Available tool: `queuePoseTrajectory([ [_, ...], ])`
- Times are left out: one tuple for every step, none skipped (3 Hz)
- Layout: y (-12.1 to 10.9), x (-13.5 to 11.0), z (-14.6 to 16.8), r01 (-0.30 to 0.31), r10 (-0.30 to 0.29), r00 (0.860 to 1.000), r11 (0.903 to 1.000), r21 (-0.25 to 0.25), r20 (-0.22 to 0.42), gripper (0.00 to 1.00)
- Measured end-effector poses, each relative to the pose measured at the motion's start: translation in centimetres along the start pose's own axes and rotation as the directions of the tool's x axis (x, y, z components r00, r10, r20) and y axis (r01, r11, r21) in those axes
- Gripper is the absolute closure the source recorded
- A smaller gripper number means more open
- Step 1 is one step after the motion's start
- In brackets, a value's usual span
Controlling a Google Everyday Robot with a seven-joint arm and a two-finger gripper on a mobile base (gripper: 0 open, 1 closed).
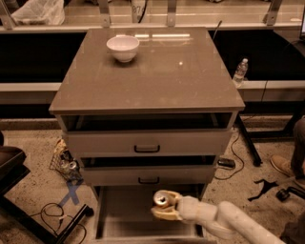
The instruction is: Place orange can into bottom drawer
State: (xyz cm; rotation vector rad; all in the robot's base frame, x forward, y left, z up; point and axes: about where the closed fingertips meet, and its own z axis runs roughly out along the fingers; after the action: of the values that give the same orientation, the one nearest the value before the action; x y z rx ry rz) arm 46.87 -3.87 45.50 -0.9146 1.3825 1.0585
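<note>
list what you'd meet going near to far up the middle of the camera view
gripper holding the orange can over the bottom drawer → middle drawer → top drawer → white bowl on the cabinet top → metal-posted ledge at the back

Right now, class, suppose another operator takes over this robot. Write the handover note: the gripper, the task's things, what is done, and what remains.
Gripper: shut on the orange can, reaching in from the right.
Orange can: upright, top up, over the right part of the open bottom drawer. Whether it touches the drawer floor cannot be told.
Done: drawer pulled out, can grasped and brought to it.
Left: set the can on the drawer floor, release it and withdraw the arm.
Also present: white bowl on the cabinet top.
</note>
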Motion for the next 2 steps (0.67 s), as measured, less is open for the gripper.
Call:
queuePoseTrajectory([
  [0.2,6.0,4.5,-0.039,0.041,0.999,0.998,-0.05,0.03,1.0],
  [-0.1,12.0,8.9,-0.086,0.09,0.995,0.992,-0.092,0.04,1.0],
])
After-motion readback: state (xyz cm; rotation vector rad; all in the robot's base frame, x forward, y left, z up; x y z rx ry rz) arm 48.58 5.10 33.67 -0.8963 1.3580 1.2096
